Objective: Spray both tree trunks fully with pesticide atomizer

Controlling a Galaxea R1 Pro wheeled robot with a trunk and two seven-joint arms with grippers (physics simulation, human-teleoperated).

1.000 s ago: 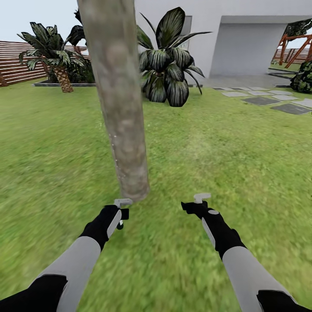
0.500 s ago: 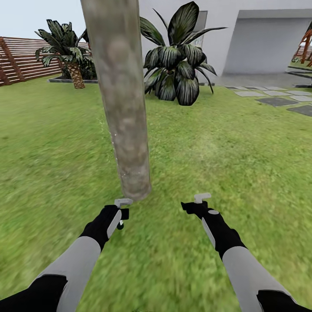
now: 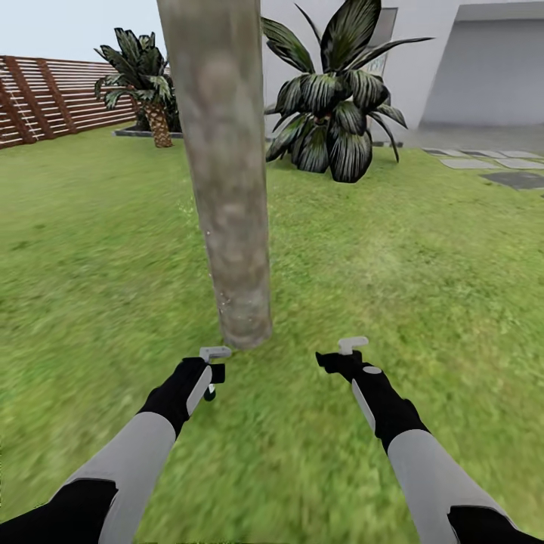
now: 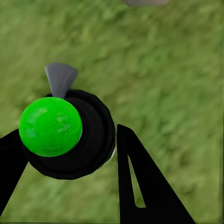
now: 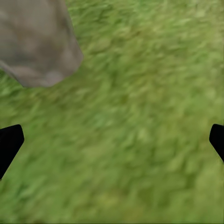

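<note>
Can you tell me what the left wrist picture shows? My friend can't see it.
The left claw holds a round black pesticide atomizer with a bright green ball on it, above blurry green grass.

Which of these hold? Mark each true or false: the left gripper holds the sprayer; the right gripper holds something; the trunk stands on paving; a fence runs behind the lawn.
1. The left gripper holds the sprayer. True.
2. The right gripper holds something. False: its fingers stand wide apart over bare grass.
3. The trunk stands on paving. False: it rises from the lawn.
4. A fence runs behind the lawn. True.
</note>
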